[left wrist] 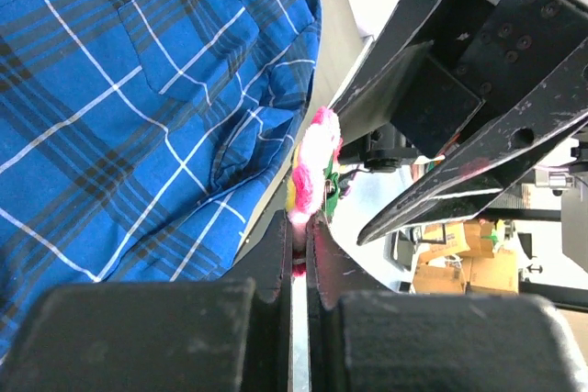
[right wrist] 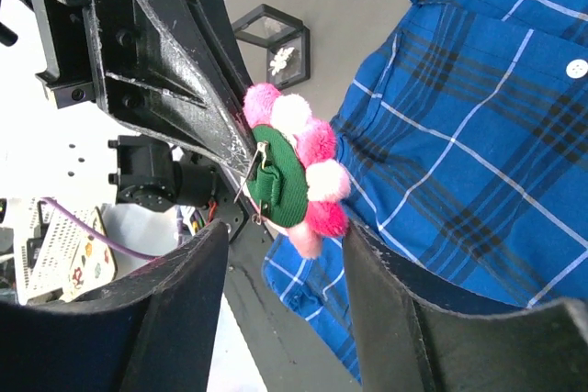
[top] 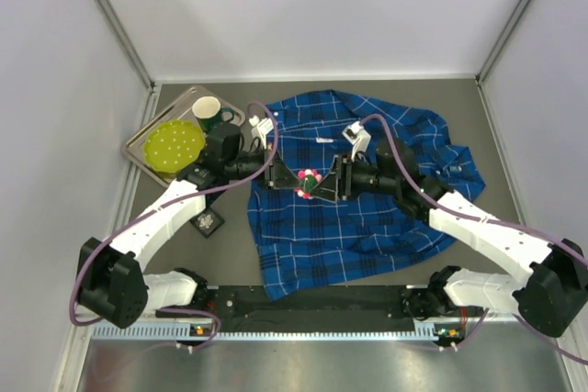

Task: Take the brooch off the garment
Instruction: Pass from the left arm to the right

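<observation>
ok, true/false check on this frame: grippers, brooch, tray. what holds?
1. The left gripper is shut on the brooch. True.
2. The right gripper is clamped on the brooch too. False: its jaws stand open on either side of it.
3. The mug stands on the tray beside the green plate. True.
4. The brooch's backing is yellow. False: it is green.
</observation>
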Tool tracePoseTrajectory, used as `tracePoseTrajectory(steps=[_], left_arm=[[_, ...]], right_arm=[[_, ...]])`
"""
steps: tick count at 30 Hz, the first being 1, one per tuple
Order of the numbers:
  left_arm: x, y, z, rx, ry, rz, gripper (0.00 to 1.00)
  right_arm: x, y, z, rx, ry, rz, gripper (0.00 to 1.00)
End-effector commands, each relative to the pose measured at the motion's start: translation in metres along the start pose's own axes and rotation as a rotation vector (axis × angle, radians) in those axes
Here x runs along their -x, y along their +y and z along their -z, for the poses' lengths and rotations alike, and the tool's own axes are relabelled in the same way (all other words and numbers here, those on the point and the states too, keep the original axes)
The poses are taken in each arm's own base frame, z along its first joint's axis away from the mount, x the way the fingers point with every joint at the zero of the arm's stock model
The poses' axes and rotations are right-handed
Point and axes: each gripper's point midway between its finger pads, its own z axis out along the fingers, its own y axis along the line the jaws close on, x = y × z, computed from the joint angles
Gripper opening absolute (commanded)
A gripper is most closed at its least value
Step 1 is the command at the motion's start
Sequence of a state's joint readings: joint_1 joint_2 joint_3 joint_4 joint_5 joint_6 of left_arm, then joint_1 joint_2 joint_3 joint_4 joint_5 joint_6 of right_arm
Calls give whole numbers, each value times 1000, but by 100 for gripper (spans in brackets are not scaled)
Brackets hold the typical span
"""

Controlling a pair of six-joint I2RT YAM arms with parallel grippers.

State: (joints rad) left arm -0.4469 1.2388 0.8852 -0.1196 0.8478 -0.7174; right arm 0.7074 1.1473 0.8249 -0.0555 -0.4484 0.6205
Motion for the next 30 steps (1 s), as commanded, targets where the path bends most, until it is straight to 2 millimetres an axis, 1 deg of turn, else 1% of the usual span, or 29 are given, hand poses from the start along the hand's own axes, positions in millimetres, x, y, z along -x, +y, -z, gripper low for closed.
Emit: tracePoseTrajectory(steps=[1,3,4,6,7,8,10,12,16,18,21,26,28,30], left_arm=[[6,-16,7,-16,9,-119,0],[7,-20,8,-30,15,-152,0],[7,-21,7,-36,20,-157,0],[5,-22,7,-37,31,-163,0],[5,-23,6,-39,33,-166,0],[4,-23,5,-38,38,-166,0],[4,-23,4,-32,40,-168,0],[5,-18,4,-6,39,-162,0],[7,-18,2,2,36,-154,0],[8,-16,1,9,38,-144,0],[9,-17,0,8,39,-137,0],[8,-22,0,-2,45,-143,0],[6,-21,0,-4,49,-145,0],[5,-21,1,-3,48,-146,0]], right_arm=[[21,15,18,36,-21,38,53],[21,15,19,47,-7,50,53],[23,17,16,62,6,50,52],[26,22,12,85,24,54,49],[24,23,11,98,38,51,46],[23,22,6,98,50,47,44],[25,22,5,98,45,49,41],[27,23,6,102,38,57,41],[28,20,3,82,34,51,42],[23,21,-1,79,47,56,42],[23,19,-3,65,45,63,41],[24,14,-7,48,44,68,35],[26,14,-10,47,45,72,30],[27,12,-11,41,42,76,28]])
